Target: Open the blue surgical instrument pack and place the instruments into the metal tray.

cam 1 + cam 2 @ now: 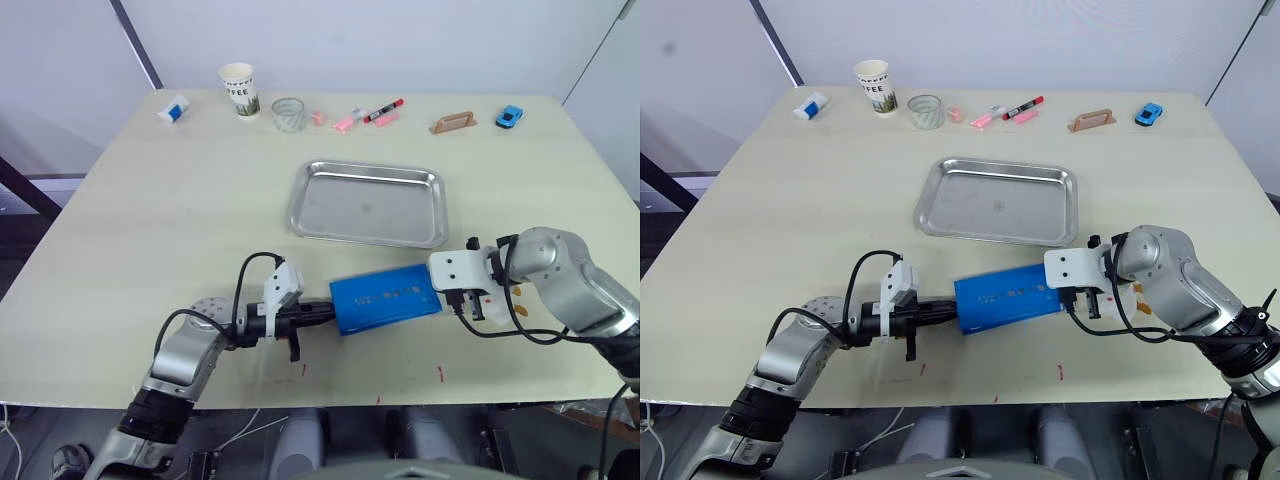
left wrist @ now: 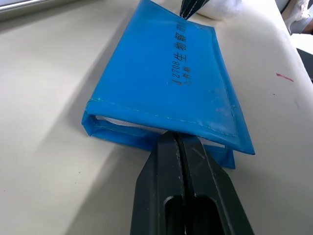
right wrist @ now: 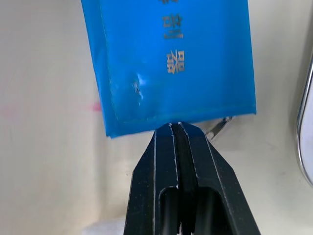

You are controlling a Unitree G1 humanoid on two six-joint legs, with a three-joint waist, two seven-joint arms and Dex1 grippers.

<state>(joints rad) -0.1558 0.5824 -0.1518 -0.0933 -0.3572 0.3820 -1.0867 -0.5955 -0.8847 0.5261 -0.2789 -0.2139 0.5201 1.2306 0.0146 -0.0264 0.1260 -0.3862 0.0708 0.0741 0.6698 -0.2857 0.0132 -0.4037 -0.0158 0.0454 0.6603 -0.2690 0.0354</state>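
I see the blue surgical instrument pack [image 1: 388,297] flat on the table [image 1: 150,220], lettered "J2708", stretched between both jaws. My left gripper [image 2: 180,138] is pinched closed on its open end, my right gripper [image 3: 177,126] closed on the opposite edge. Beyond them, the metal tray [image 1: 368,203] holds nothing.

Bright, even, diffuse illumination from overhead. Soft, short shadows beneath the blue surgical instrument pack [image 1: 387,297] and along the near rim of the metal tray [image 1: 300,228]. Mild sheen across the tray floor, no hard glare. Sharp focus across the desk [image 1: 150,230] in both eye views. Small specular highlight on the pack fabric in the right wrist view. Soft focus on the left end effector [image 2: 179,139] at close range.
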